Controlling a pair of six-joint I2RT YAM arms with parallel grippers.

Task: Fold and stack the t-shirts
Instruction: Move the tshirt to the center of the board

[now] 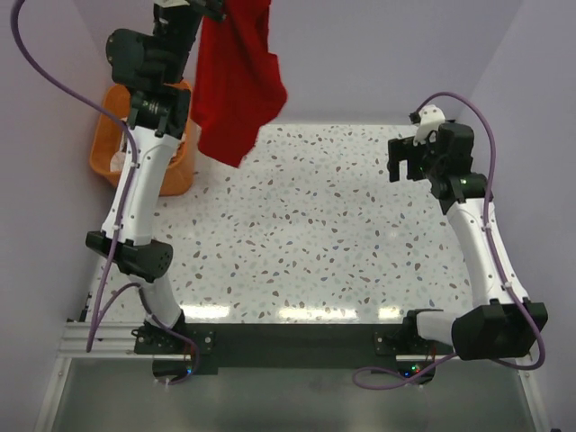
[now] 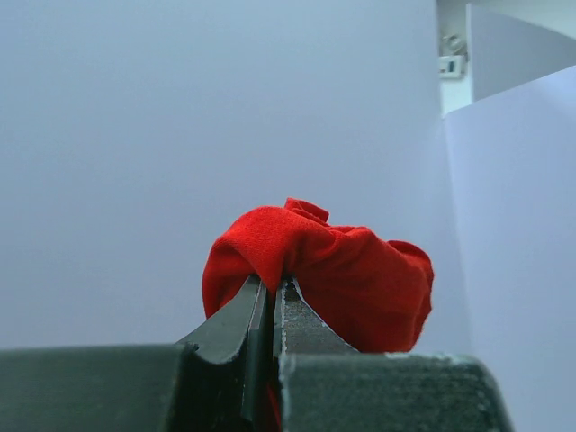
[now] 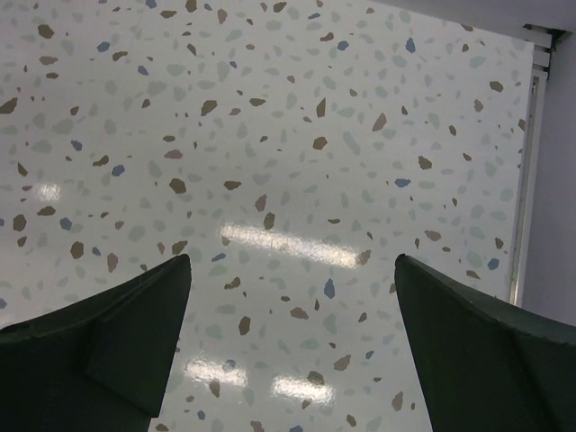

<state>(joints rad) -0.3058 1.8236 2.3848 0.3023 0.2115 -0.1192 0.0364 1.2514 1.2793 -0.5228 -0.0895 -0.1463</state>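
A bright red t-shirt [image 1: 238, 81] hangs in the air over the far left of the table, its lower hem clear of the surface. My left gripper [image 1: 209, 7] is raised high at the top edge of the top view and is shut on the shirt's upper part. In the left wrist view the red cloth [image 2: 333, 274] bunches over the closed fingertips [image 2: 297, 315]. My right gripper [image 1: 407, 160] is open and empty above the right side of the table; its wrist view shows only bare speckled surface between the spread fingers [image 3: 135, 333]. No white shirts show on the table.
An orange plastic basket [image 1: 117, 148] stands at the far left behind the left arm, with something pale inside. The speckled table [image 1: 315, 234] is walled by pale purple panels at the back and sides. A metal rail [image 3: 531, 171] runs along the table's right edge.
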